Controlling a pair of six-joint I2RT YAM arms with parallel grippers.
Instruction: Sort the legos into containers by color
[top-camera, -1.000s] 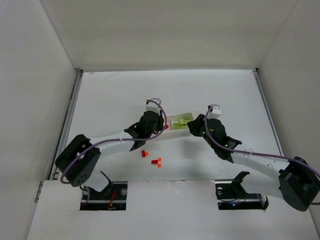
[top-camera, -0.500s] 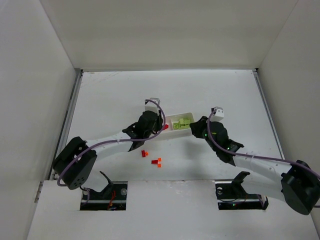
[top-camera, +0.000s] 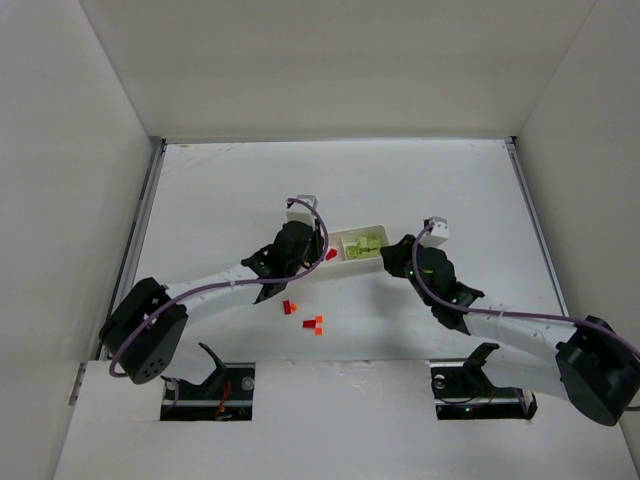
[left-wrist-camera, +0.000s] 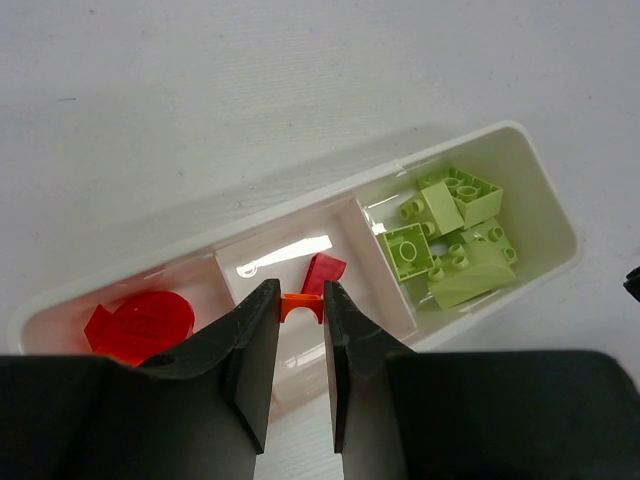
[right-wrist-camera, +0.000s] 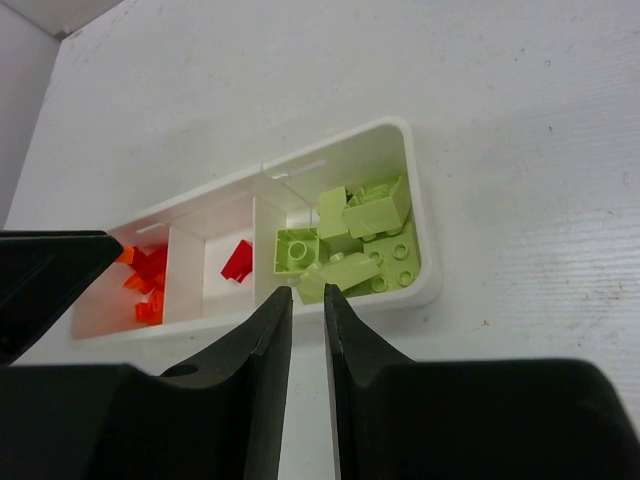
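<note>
The white tray has three compartments. In the left wrist view the left one holds a red round piece, the middle one a red brick, the right one several yellow-green legos. My left gripper is shut on a small orange arch piece, held over the middle compartment's near side. My right gripper is empty, its jaws nearly together, just outside the tray's near wall by the yellow-green legos. Red and orange pieces fill the left compartment.
Loose legos lie on the table in front of the tray: two small groups, each red and orange. The tray sits mid-table between both arms. White walls enclose the table.
My right gripper has barely moved. My left gripper has barely shifted over the tray with the orange piece.
</note>
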